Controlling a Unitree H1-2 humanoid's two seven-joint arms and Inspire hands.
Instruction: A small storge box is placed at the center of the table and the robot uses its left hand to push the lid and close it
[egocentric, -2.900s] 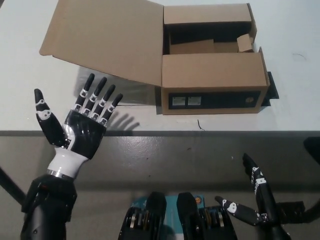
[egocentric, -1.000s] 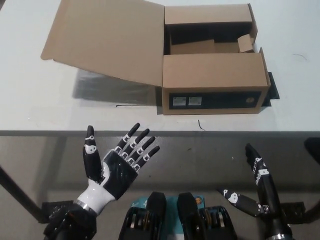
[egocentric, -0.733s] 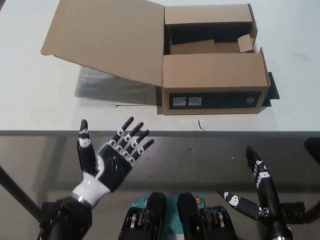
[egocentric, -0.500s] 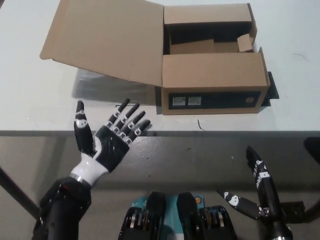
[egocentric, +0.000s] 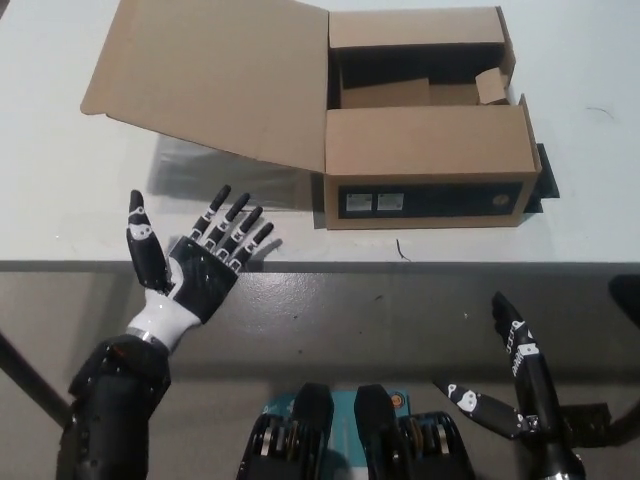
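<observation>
Item: small brown cardboard storage box (egocentric: 425, 165), being kept near the centre of the pale grey table (egocentric: 60, 200), its long side turned toward the robot. One dark panel with two pale labels is being shown on the near face. The interior is being left exposed at the far half.

Item: broad flat brown cardboard lid (egocentric: 215, 75), hinged on the box's left side, being held open and slanting out to the left above the table, a shadow being cast beneath it. No contact is being made with it.

Item: white-wristed, dark-palmed left robot hand (egocentric: 190, 275), being held open, palm up, fingers (egocentric: 232, 222) spread and empty, over the table's near edge, below and in front of the lid's low corner. Compared with a second ago, when it was lying higher and nearer the robot's body, it is being carried down and to the left toward the lid. The approach is judged to be under way; the push is not yet begun, and the hand is probably being brought under the panel's outer edge.

Item: black right robot hand (egocentric: 515, 385), being rested open at lower right, off the table, unchanged in place.
</observation>
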